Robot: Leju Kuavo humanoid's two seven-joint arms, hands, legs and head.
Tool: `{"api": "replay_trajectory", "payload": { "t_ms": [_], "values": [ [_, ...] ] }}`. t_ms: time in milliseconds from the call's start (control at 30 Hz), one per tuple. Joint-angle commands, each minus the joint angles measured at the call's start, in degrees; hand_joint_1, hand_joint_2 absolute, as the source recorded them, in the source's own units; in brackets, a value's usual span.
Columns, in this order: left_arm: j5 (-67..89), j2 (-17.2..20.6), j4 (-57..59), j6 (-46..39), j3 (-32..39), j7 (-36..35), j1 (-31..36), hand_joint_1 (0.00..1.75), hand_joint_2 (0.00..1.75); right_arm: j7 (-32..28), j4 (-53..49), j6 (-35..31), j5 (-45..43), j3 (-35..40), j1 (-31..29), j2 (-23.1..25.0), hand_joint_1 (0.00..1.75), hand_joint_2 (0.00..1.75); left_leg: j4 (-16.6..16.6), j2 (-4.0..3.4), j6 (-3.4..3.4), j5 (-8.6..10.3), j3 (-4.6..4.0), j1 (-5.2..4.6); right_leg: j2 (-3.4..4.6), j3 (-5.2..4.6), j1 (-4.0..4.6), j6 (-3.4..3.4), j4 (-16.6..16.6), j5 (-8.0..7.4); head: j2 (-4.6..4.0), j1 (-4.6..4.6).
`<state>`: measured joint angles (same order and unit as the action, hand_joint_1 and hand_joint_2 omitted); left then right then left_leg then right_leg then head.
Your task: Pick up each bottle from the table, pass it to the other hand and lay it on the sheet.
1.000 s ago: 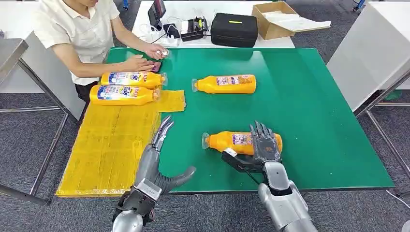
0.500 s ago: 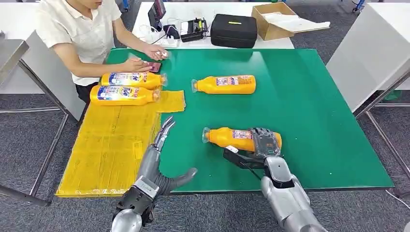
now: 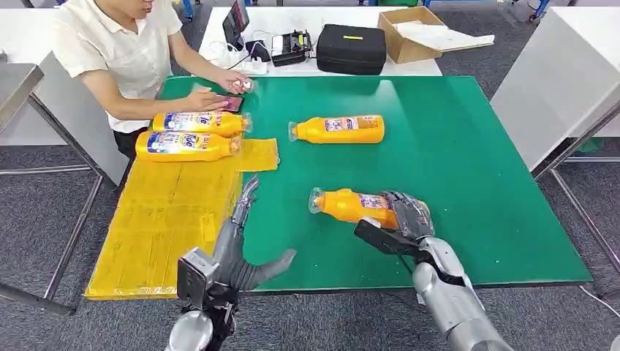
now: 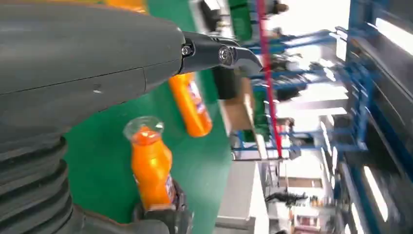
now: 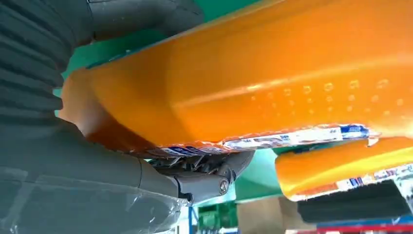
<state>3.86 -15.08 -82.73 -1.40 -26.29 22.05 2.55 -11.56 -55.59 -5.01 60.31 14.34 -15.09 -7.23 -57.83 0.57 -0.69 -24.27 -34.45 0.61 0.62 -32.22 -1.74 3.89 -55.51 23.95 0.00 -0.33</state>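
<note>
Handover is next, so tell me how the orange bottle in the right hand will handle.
The orange bottle looks like rigid, smooth plastic, so probably stiff but slippery. It appears full, likely heavy. The right hand grips its base end, so the neck may droop.

Even overhead light was bright and nearly shadowless; the flat green table mat (image 3: pixel 468 168) showed pale glare, and wrist-view backgrounds were blurred and overexposed.

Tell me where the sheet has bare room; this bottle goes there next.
The yellow sheet is bare over its whole near part, from the two bottles at its far end down to the table's front edge beside the left hand. The far end is crowded: both bottles lie there, by a person's hands. The right hand holds the next bottle.
</note>
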Motion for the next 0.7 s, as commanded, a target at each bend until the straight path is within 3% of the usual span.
{"api": "replay_trajectory", "payload": {
  "t_ms": [33,100,133,233,400,700],
  "values": [
    [-8.6,-3.3,9.7,-1.0,2.8,-1.7,2.4,0.00,0.00,-0.3,-10.3,-6.8,1.8,4.3,3.9,5.7,1.75,1.75,0.0,-0.12,0.05,-0.09,-0.05,0.10,-0.04,-0.04,0.16,-0.37,0.0,0.07,0.00,0.00],
    [-8.6,-3.3,9.7,-1.0,2.8,-1.7,2.4,0.00,0.00,-0.3,-10.3,-6.8,1.8,4.3,3.9,5.7,1.75,1.75,0.0,-0.10,0.07,0.00,-0.31,0.01,0.03,-0.36,0.05,-0.16,-0.1,0.03,0.00,-0.02],
    [-10.9,-3.8,9.9,-2.4,3.9,-2.1,2.4,0.00,1.75,-2.9,-12.0,-9.6,0.8,3.9,4.8,6.4,1.75,1.75,0.0,-0.11,0.08,-0.04,-0.34,0.06,0.00,-0.37,0.11,-0.23,-0.1,0.06,0.00,-0.02],
    [-17.1,-3.9,10.6,-3.2,5.0,-1.7,3.1,0.00,1.75,-5.8,-17.3,-13.8,-0.2,4.9,5.7,9.4,1.75,1.75,-0.1,0.02,0.10,0.02,-0.57,0.06,-0.14,-0.56,0.07,-0.20,-0.1,0.10,0.00,0.00],
    [-18.6,-1.7,13.1,-3.5,1.3,-2.3,4.0,0.00,1.75,-8.5,-16.7,-19.0,-5.6,5.6,5.6,8.6,1.75,1.75,0.0,0.01,0.11,0.06,-0.75,0.04,-0.12,-0.68,0.03,-0.16,-0.1,0.06,0.00,0.00],
    [-15.6,-1.6,15.7,-5.6,-2.7,-0.7,6.1,0.00,1.75,-11.3,-11.0,-16.0,-12.0,9.3,3.3,11.0,1.75,1.75,0.0,0.00,0.11,0.09,-0.85,0.01,-0.10,-0.80,-0.01,-0.13,-0.1,0.03,0.00,-0.02]
  ]
}}
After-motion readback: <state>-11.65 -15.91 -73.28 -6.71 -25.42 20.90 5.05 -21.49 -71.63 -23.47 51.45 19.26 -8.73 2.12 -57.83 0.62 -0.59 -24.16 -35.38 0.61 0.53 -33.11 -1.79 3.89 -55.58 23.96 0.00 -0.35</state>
